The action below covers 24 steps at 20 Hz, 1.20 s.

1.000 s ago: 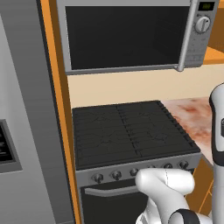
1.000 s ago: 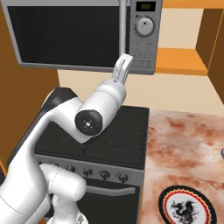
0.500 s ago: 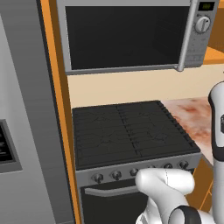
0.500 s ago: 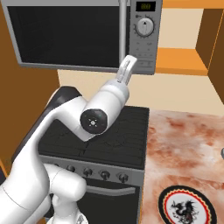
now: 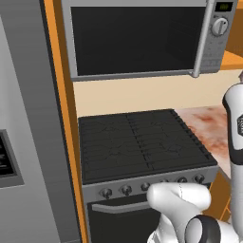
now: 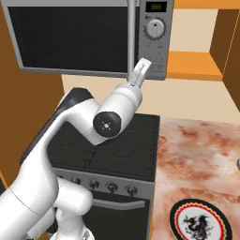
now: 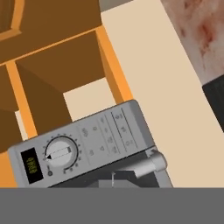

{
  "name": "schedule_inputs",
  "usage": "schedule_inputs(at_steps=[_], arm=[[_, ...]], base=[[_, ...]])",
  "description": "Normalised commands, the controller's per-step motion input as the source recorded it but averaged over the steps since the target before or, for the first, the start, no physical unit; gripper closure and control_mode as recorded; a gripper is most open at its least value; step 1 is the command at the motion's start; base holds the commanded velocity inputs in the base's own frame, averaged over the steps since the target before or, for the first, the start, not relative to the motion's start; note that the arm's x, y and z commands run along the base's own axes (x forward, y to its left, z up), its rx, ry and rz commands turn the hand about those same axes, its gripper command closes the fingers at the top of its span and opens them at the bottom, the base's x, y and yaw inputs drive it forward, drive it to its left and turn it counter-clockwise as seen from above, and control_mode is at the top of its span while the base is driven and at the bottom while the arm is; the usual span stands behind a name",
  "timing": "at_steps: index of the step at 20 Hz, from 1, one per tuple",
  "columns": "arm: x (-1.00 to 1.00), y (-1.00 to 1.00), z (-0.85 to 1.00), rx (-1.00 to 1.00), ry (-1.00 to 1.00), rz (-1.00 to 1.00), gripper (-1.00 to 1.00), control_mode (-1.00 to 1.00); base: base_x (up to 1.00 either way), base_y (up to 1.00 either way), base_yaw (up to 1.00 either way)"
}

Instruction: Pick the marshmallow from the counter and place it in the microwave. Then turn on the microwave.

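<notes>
White 2-finger gripper [image 6: 142,70], jaws pressed together, nothing pinched, tip just in front of the silver-grey microwave [image 6: 89,37] w/ dark glass door, near its grey bar handle [image 6: 131,37].

Light: even, bright, flat render; source unclear
Shadows: faint, soft
Glare: none on microwave [image 5: 142,38] door
Focus: sharp; slight pixel softness
Edge distortion: none

Below the jaws we see a black stovetop [image 6: 117,145]; further right, perhaps a red-rimmed plate [image 6: 201,220], partly cut off.
</notes>
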Motion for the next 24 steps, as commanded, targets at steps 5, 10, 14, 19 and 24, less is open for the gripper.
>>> schedule_inputs(at_steps=[5,10,14,19,24], arm=[[0.24,-0.08,-0.05,0.03,0.0,0.0,1.0,-1.0],[0.24,-0.07,-0.05,0.04,0.0,0.0,1.0,-1.0],[0.2,-0.09,-0.01,0.04,0.0,0.0,1.0,-1.0],[0.21,-0.07,-0.03,0.03,-0.01,0.0,1.0,-1.0],[0.19,-0.06,-0.03,0.03,-0.02,0.01,1.0,-1.0]], base=[[0.0,0.0,0.0],[0.0,0.0,0.0],[0.0,0.0,0.0],[0.0,0.0,0.0],[0.0,0.0,0.0]])
